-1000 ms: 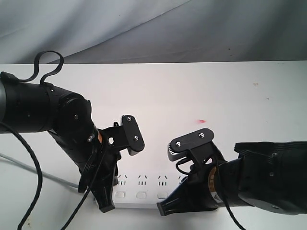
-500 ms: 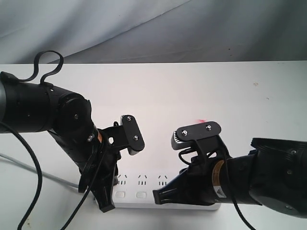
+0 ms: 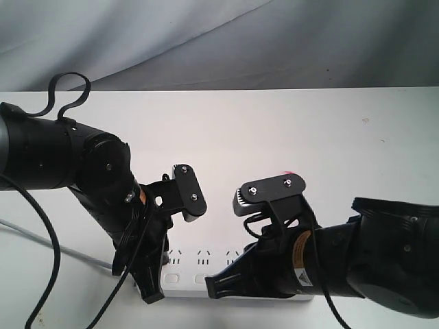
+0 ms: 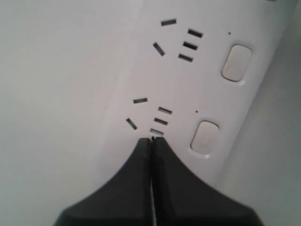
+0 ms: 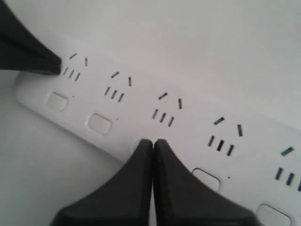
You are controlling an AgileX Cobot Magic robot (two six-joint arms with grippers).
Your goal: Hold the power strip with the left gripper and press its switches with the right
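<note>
The white power strip (image 3: pixel 188 269) lies along the table's near edge, partly hidden under both arms. My left gripper (image 3: pixel 152 296) is shut, its closed tip (image 4: pixel 151 139) resting on the strip (image 4: pixel 141 70) at the end socket, beside a switch (image 4: pixel 204 138). My right gripper (image 3: pixel 211 288) is also shut, with its tip (image 5: pixel 153 141) above the strip (image 5: pixel 197 113) at the row of switches. That tip covers the spot between one switch (image 5: pixel 99 123) and another switch (image 5: pixel 206 178). The left gripper's tip (image 5: pixel 47 66) shows at the strip's end in the right wrist view.
A thin grey cord (image 3: pixel 41 243) runs off the strip to the left over the white table (image 3: pixel 274 130). A small red mark (image 3: pixel 288 171) sits behind the right gripper. Grey cloth (image 3: pixel 206 41) hangs behind the table's far edge.
My right gripper has moved left along the strip and its tip sits higher and farther left than before. The left arm has not moved.
</note>
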